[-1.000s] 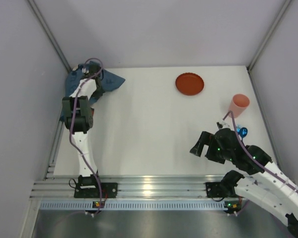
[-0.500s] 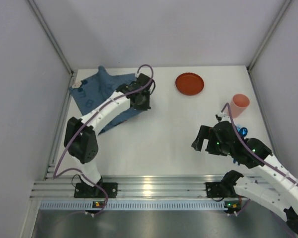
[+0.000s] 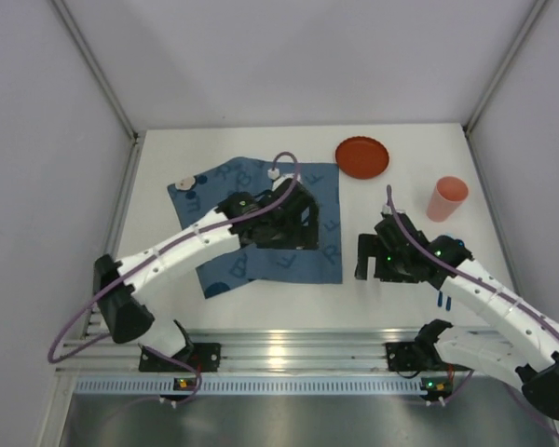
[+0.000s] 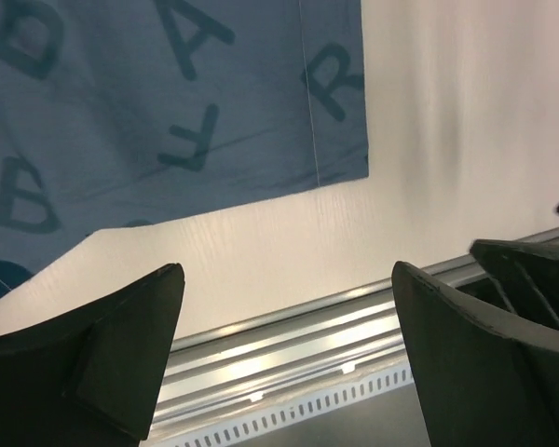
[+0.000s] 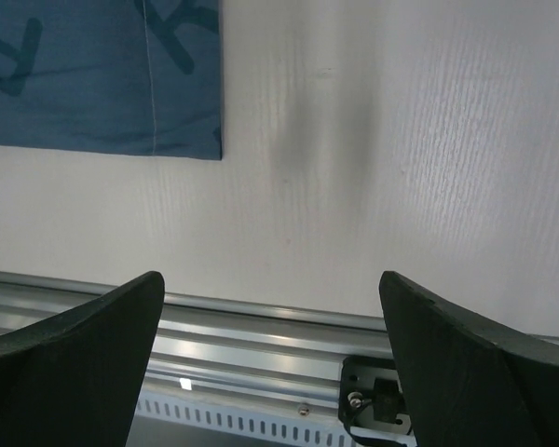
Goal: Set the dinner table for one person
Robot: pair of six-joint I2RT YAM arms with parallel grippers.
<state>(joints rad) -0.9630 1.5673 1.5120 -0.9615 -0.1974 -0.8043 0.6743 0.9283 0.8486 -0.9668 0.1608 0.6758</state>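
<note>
Overhead, the white table [image 3: 298, 307] fills the floor of the grey-walled booth, with an aluminium rail [image 3: 279, 352] along its near edge where both arms are bolted. A blue mat [image 3: 298, 265] printed with letters lies spread left of the table's centre, its right side nearly square to the edges. Its near left corner looks rumpled and hard to read. The left arm reaches across the mat and hides much of its middle.

The left tool [image 4: 287, 279] is released: in its wrist view the two dark fingers stand wide apart with nothing between them, over bare table just past the mat's near edge. The right tool [image 5: 270, 284] is likewise released and empty, just off the mat's near right corner.

A red plate [image 3: 361, 156] sits near the far edge, right of centre. A pink cup [image 3: 446, 197] stands near the right edge, apart from the plate.

A small pale thing [image 3: 185, 183] rests at the mat's far left corner, too small to identify. Small blue pieces [image 3: 444, 300] show beside the right arm, partly covered by it, so I cannot tell what they are.
</note>
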